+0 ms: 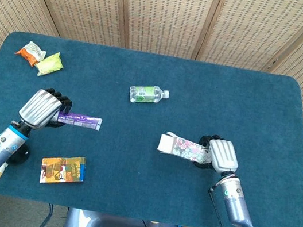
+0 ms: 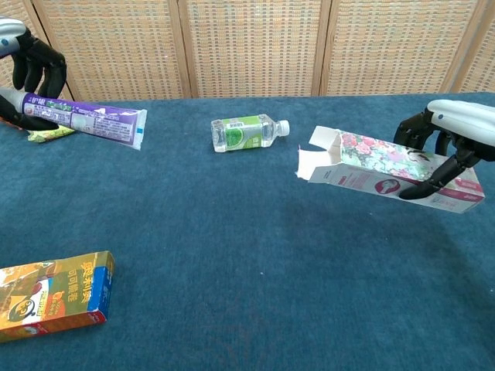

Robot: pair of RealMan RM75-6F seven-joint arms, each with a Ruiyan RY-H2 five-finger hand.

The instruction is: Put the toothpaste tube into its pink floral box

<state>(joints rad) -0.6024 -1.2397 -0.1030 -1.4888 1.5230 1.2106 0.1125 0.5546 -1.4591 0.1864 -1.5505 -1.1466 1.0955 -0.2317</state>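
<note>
Nearest first, working toward the far edge:

- Yellow-and-orange carton (image 2: 52,297): lies flat on the blue table (image 1: 202,87), near-left corner, well apart from both hands.
- Right hand (image 1: 218,152): fingers curled round the closed end of the pink floral box (image 2: 387,168), thumb on the near side and the other fingers (image 2: 415,131) on the far side. The box is held off the table, tilted, its open end with flaps spread pointing left toward the table's middle.
- Left hand (image 1: 43,109): fingers wrapped round one end of the toothpaste tube (image 2: 93,122). The purple-and-white tube is held roughly level, its free end pointing right toward the box. Tube and box are well apart, with open table between them.
- Water bottle (image 1: 148,94): clear with a green label, lying on its side past the table's middle, white cap to the right; untouched.
- Two snack packets (image 1: 40,57): one orange-and-white, one yellow-green, just beside each other at the far-left corner.
</note>
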